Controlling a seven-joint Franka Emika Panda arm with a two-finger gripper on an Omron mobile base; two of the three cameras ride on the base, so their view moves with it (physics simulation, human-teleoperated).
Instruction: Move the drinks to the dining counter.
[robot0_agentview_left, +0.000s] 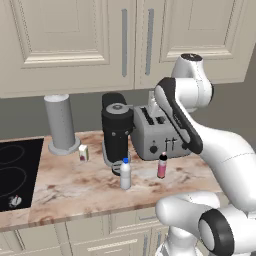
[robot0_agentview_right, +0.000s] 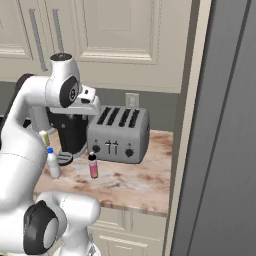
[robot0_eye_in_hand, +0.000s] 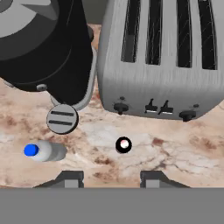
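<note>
Gripper (robot0_eye_in_hand: 105, 178), fingers parted and empty, hangs above the pink bottle (robot0_eye_in_hand: 124, 145) just before the toaster (robot0_eye_in_hand: 164, 57); a skewed descent could topple it toward the blue-capped bottle (robot0_eye_in_hand: 43, 151).

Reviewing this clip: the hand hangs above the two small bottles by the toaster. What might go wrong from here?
1. The pink bottle stands close in front of the toaster; a finger of the descending gripper might strike the toaster.
2. The bottle is slim and upright, so an off-centre close could tip it.
3. The blue-capped bottle stands near the coffee machine; a sweep could topple it.
</note>
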